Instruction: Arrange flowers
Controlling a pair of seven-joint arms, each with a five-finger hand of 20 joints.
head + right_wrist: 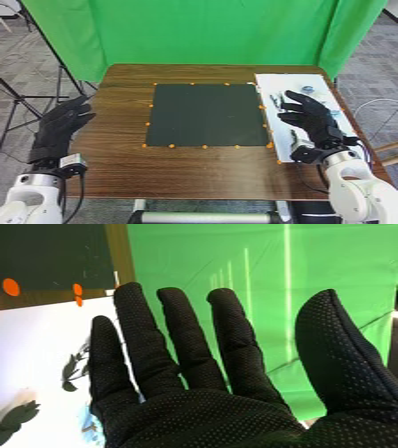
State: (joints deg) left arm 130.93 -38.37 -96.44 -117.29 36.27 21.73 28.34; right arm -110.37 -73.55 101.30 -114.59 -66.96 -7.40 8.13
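Above the white board (284, 81), the right hand (308, 116) is open, fingers extended, holding nothing; leafy sprigs (69, 368) lie on the board. Near its far end: a small clear object (307, 89), contents indistinct. Left hand (64, 120): open, empty, beside the tabletop (115, 165).

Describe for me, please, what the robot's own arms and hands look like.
Both arms are white and rounded, with black parts and dark cables near the wrists. The left hand and the right hand wear black fabric gloves; the right wrist view shows small pale dots all over the right glove. A small pale box sits at the left wrist.
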